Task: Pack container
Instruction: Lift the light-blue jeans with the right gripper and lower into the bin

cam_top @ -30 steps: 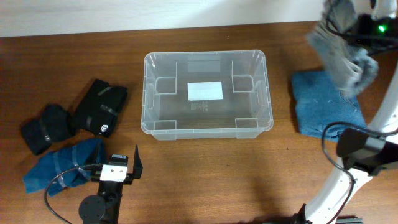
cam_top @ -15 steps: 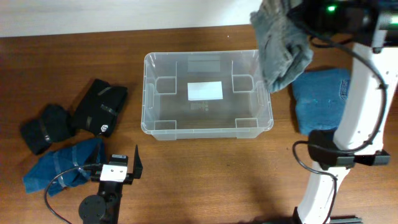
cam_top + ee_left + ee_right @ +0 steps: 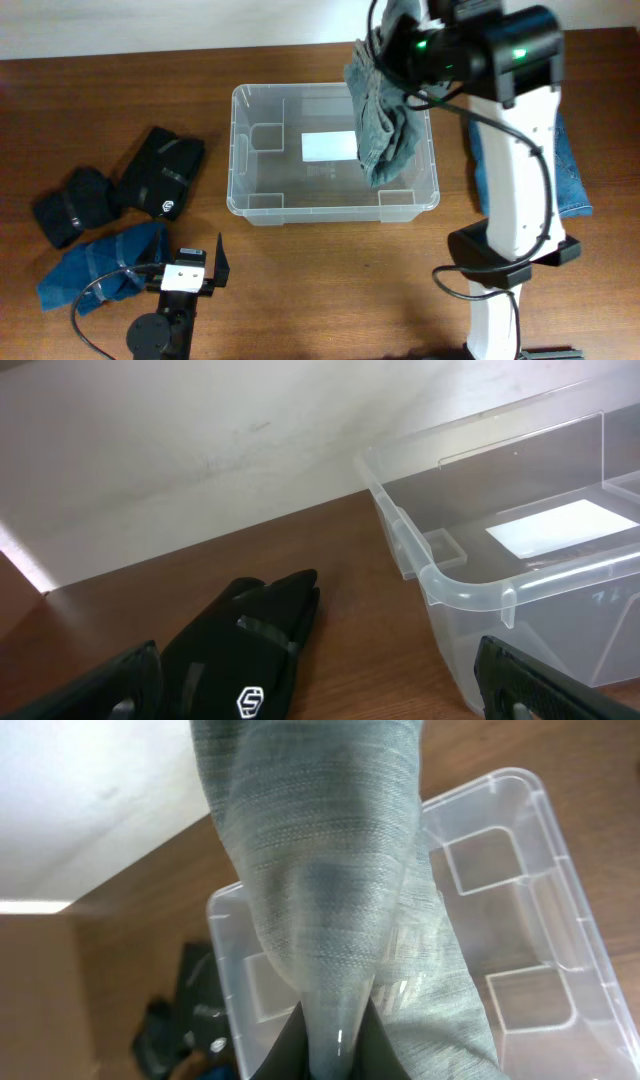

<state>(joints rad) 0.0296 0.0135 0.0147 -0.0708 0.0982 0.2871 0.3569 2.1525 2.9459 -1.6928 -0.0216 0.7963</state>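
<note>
My right jaws pinch a grey cloth, which hangs over the right end of the clear container. My left jaws stand spread, holding nothing. The container sits at the middle of the wooden surface; a white wall lies behind.

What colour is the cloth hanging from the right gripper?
The cloth is muted grey, finely woven; clearest in the right wrist view.

The tub is clear, with a white label on its base. The hanging cloth is grey-blue with a fine woven fleck. At the right lies a blue cloth. At the left are a black bundle with grey stripes and a white logo, a smaller black bundle, and a blue bundle. The table is brown wood-grain.
</note>
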